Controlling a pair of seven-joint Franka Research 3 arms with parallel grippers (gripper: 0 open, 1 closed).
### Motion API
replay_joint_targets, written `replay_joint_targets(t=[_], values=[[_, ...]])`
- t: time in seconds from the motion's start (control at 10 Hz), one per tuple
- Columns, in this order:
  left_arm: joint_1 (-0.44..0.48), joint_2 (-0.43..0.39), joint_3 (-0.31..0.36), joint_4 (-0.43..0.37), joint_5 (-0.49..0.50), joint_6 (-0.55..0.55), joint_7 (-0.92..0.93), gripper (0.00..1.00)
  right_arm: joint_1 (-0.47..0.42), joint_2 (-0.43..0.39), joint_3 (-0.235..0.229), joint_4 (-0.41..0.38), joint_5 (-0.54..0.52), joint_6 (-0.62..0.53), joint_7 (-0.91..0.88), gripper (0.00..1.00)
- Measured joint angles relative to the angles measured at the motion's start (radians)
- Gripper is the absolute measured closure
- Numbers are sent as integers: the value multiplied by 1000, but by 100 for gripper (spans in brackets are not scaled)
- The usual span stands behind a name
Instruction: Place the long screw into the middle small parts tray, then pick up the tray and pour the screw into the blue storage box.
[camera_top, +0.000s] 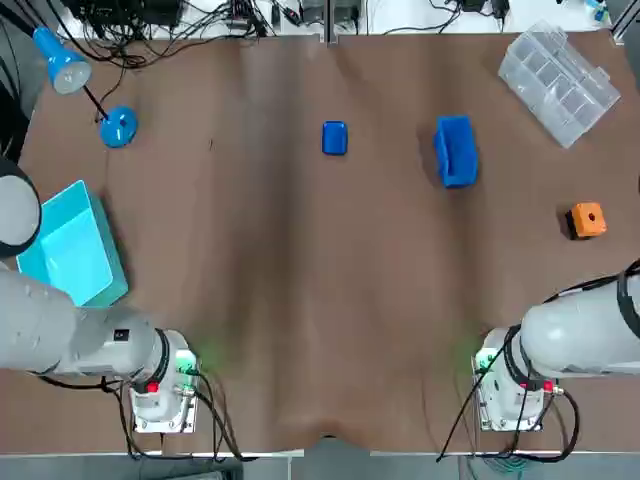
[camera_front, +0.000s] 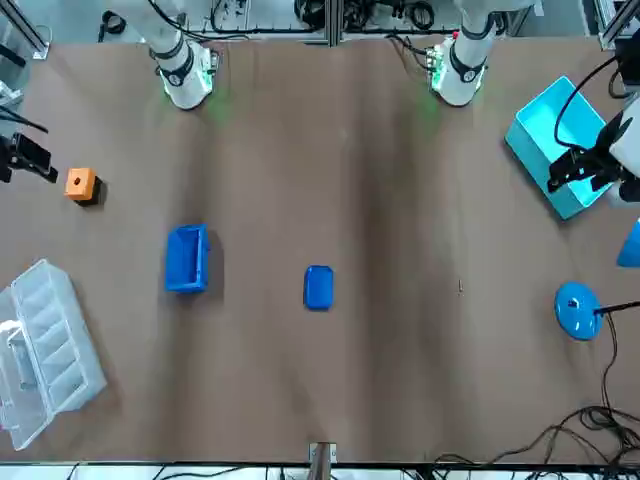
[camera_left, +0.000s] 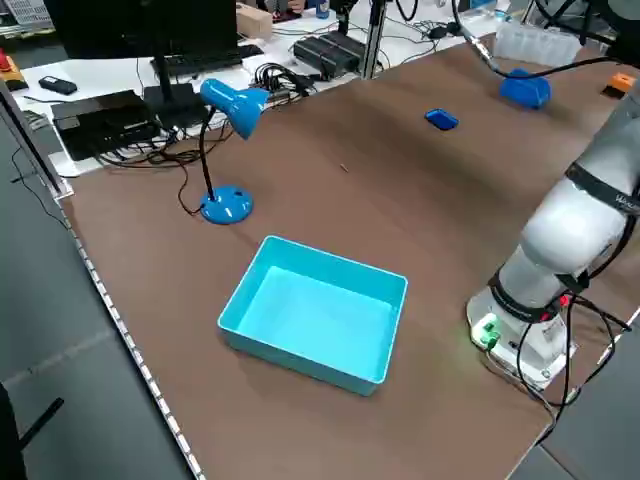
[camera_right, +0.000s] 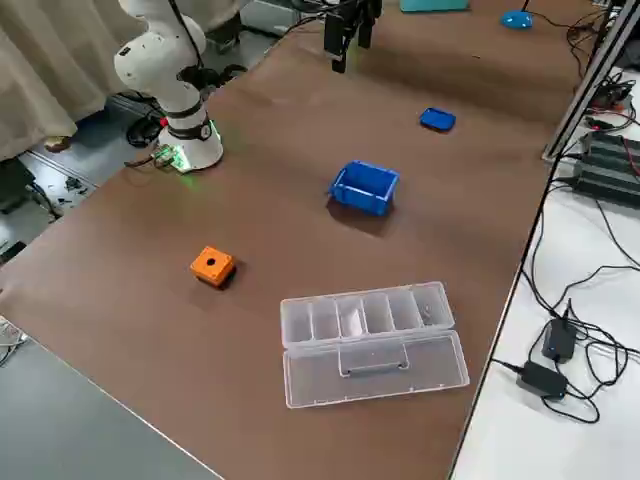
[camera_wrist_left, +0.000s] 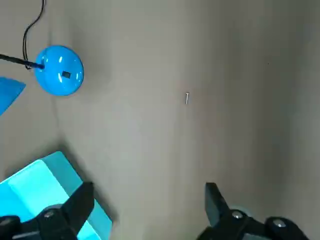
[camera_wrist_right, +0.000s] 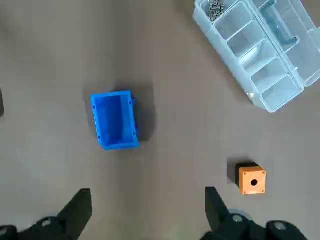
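Closest in, the left gripper (camera_wrist_left: 148, 187) hangs with its two black fingers spread wide and nothing between them, high over the table's left side near the teal bin (camera_wrist_left: 40, 190). The right gripper (camera_wrist_right: 147, 192) is equally wide and empty, raised over the right side with the blue storage box (camera_wrist_right: 115, 120) below it.

The long screw (camera_wrist_left: 187, 98) is a thin, pale sliver, hardly more than a short bright line. It lies flat on the bare table (camera_top: 300, 300), touched by nothing. In the top view it sits between the blue lamp's round base (camera_top: 118, 127) and the small parts tray (camera_top: 334, 138), nearer the lamp and well apart from the tray. The tray is a small dark-blue rounded rectangle at the middle of the far half. The storage box stands to its right, open side up, with nothing to be seen inside.

An orange button box (camera_top: 588, 219) and a clear compartment organizer (camera_top: 558, 83) lie further right. The surface is a brown covering with soft lengthwise creases. Beyond the far edge runs a white bench crowded with cables, a keyboard and black electronics.
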Motion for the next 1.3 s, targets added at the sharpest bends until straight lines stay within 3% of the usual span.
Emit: replay_joint_targets(t=[0.5, 0.9, 1.3], values=[[0, 0, 1, 0, -2, 0, 0, 1, 8, 0, 7, 8, 2, 0, 0, 0], [-1, 22, 1, -30, -3, 41, 0, 0, 136, 5, 14, -2, 3, 3, 1, 0], [-7, 77, -6, -132, -3, 188, 0, 0, 155, 27, 15, -119, 121, 134, 1, 0]])
